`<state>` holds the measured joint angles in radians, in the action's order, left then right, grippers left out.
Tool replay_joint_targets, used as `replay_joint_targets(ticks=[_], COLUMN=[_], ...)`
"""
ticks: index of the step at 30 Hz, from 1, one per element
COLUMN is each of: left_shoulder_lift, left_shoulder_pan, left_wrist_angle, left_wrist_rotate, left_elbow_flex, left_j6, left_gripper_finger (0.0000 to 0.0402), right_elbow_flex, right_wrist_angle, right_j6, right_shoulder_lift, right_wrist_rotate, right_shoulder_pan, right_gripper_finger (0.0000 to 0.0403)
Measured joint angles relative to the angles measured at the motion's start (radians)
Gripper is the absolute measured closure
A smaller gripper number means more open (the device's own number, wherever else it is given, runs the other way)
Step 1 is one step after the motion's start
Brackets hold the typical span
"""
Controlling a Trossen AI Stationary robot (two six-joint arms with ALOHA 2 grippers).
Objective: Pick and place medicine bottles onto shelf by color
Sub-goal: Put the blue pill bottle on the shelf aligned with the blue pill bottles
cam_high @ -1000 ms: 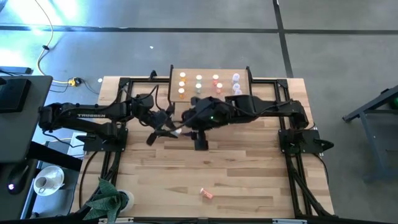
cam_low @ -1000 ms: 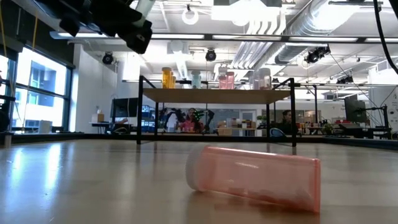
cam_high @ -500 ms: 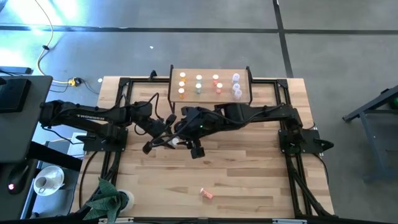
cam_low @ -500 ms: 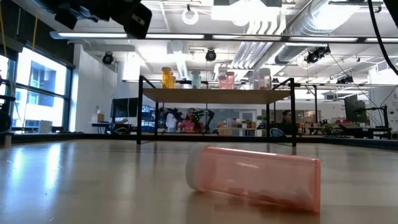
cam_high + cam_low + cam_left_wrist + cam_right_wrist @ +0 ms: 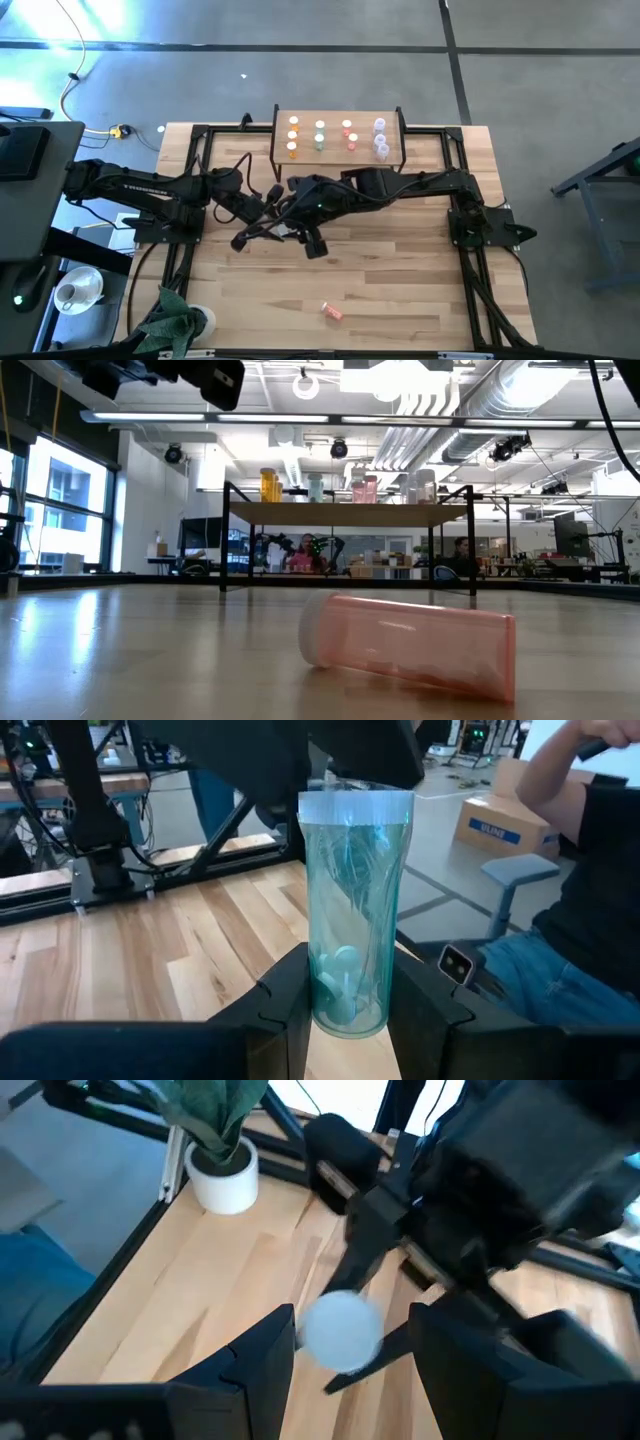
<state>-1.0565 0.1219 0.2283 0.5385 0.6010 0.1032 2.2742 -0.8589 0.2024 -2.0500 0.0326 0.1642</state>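
My left gripper (image 5: 350, 992) is shut on a green clear bottle (image 5: 355, 920) with a white cap, held above the table's middle (image 5: 280, 217). My right gripper (image 5: 350, 1342) is open; its fingers stand on either side of that bottle's white cap (image 5: 340, 1330), with a gap on one side. A pink bottle (image 5: 332, 312) lies on its side near the table's front edge, large in the low view (image 5: 410, 645). The shelf (image 5: 338, 160) at the far edge carries standing bottles in rows by colour: orange (image 5: 293, 135), green (image 5: 320, 135), pink (image 5: 348, 134), clear (image 5: 380, 138). My left gripper pinches the green bottle's bottom end (image 5: 350, 1010) between its two fingers, which come nearly level from the table's left. The bottle stands upright above the fingers, cap on top (image 5: 355, 805), lifted clear of the table.
A potted plant (image 5: 178, 318) stands at the near left corner, also in the right wrist view (image 5: 225, 1170). A seated person (image 5: 590, 870) and a cardboard box (image 5: 495, 820) show beyond the table. Bare wood lies across the near half of the table.
My left gripper has swung a little toward the table's near edge with the green bottle, still upright and held. My right gripper has come down and toward the table's near edge, following the bottle, and now stands over its cap.
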Motion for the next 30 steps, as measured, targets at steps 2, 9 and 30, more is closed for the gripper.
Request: replay_joint_targets(ticks=[2, 9, 30], left_shoulder_lift=[0.000, 0.000, 0.000], left_shoulder_pan=[0.000, 0.000, 0.000], left_wrist_angle=[0.019, 0.061, 0.082], left_wrist_rotate=[-0.001, -0.001, -0.044], left_elbow_flex=[0.000, 0.000, 0.000], left_j6=[-0.016, -0.025, -0.017], left_gripper_finger=[0.0307, 0.0307, 0.0307], right_elbow_flex=[0.000, 0.000, 0.000], right_wrist_angle=[-0.006, -0.011, -0.002], right_j6=[-0.002, -0.018, -0.023], right_shoulder_lift=[0.000, 0.000, -0.013], right_wrist_rotate=[0.005, 0.005, 0.005], right_shoulder_pan=[0.000, 0.000, -0.001], right_gripper_finger=[0.0214, 0.0214, 0.0319])
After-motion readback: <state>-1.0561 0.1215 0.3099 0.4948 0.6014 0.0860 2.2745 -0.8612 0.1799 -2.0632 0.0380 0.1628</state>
